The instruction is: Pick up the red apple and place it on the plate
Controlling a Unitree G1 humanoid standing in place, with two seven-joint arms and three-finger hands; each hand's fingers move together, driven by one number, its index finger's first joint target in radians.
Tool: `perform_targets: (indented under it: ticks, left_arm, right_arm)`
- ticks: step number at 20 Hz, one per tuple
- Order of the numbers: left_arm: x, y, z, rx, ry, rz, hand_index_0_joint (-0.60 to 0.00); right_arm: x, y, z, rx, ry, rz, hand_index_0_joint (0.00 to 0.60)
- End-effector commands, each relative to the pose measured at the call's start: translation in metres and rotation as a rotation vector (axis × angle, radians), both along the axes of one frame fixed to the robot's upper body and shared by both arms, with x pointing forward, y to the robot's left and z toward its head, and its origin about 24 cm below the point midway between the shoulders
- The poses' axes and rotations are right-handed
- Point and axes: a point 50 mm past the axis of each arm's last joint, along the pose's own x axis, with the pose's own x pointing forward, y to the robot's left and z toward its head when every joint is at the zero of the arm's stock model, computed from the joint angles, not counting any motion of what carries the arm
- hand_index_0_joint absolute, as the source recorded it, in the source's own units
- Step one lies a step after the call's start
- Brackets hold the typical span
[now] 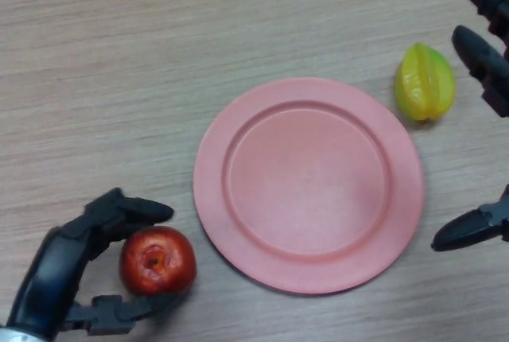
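At the bottom left, the left hand curls its fingers and thumb around the red apple, grasping it on the bench. The apple is glossy, deep red, its stem dimple facing up, just left of the pink plate. The plate's middle lies bare, with open wood beyond it. Farther right, a yellow-green starfruit sits beside the right hand, whose fingers are spread, released.
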Motion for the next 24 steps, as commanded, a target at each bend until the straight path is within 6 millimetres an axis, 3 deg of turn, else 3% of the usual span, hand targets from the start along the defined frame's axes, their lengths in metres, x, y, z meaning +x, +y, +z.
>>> perform_targets:
  ticks: [1, 4, 6, 9, 12, 13, 16, 17, 18, 21, 24]
  left_arm:
    - [-0.003, -0.007, 0.049, 0.117, -0.275, -0.068, -0.6]
    - [0.007, -0.038, 0.081, 0.094, -0.341, -0.175, -0.6]
    - [0.018, -0.061, 0.087, 0.057, -0.364, -0.252, -0.6]
    - [0.037, -0.08, 0.072, 0.07, -0.366, -0.282, -0.6]
    - [0.047, -0.09, 0.061, 0.222, -0.458, -0.365, -0.6]
    - [0.047, -0.09, 0.061, 0.215, -0.456, -0.366, -0.551]
    - [0.052, -0.084, 0.063, 0.096, -0.419, -0.337, -0.151]
    - [0.054, -0.081, 0.064, 0.069, -0.396, -0.314, -0.051]
    - [0.055, -0.076, 0.068, 0.055, -0.359, -0.275, 0.0]
    - [0.049, -0.065, 0.086, 0.019, -0.361, -0.247, 0.0]
    - [0.034, -0.04, 0.117, -0.097, -0.389, -0.222, 0.0]
  right_arm:
    - [-0.016, -0.008, 0.033, 0.006, -0.249, -0.02, 0.0]
    - [-0.016, -0.011, 0.034, 0.012, -0.266, -0.059, 0.0]
    - [-0.017, -0.01, 0.033, 0.002, -0.263, -0.064, 0.0]
    - [-0.018, -0.009, 0.033, 0.0, -0.27, -0.063, 0.0]
    - [-0.019, -0.012, 0.031, -0.001, -0.272, -0.075, 0.0]
    - [-0.019, -0.012, 0.031, -0.001, -0.272, -0.075, 0.0]
    - [-0.017, -0.012, 0.03, -0.004, -0.274, -0.089, 0.0]
    - [-0.017, -0.012, 0.031, -0.005, -0.276, -0.094, 0.0]
    - [-0.017, -0.012, 0.031, -0.005, -0.276, -0.098, 0.0]
    - [-0.017, -0.01, 0.033, -0.014, -0.277, -0.095, 0.0]
    - [-0.015, -0.004, 0.034, -0.026, -0.275, -0.079, 0.0]
